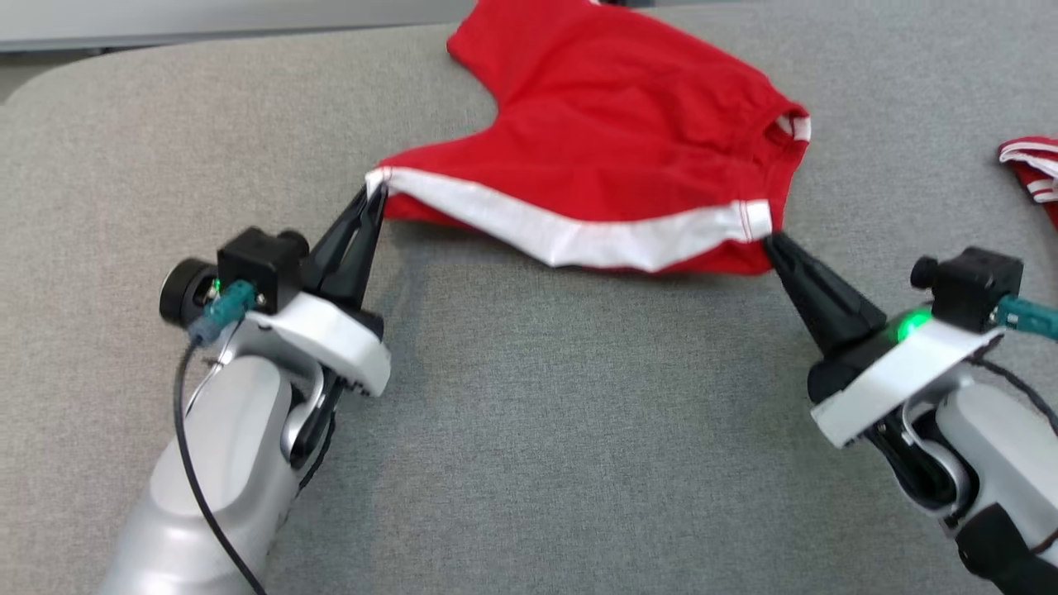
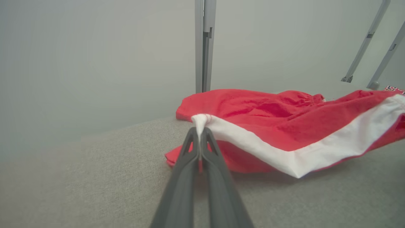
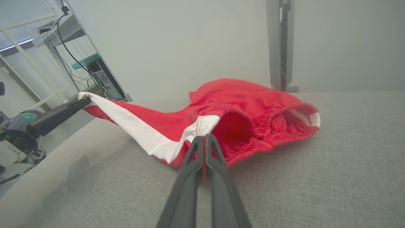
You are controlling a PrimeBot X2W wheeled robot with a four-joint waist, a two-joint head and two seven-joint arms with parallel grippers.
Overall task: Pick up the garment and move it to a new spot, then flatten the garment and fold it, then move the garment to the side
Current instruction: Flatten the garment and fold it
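The left gripper (image 1: 376,197) has its two fingers pressed together on one end of the white band (image 1: 579,240) of the red garment (image 1: 620,124), the right gripper (image 1: 773,241) is pinched on the other end, and the band sags between them, lifted, while the rest of the cloth lies bunched on the grey surface (image 1: 529,430) near its far edge. This looks like the flattening step; next the arms should draw apart to take up the sag, then lay the cloth down smooth, clear of the other red piece (image 1: 1033,169)
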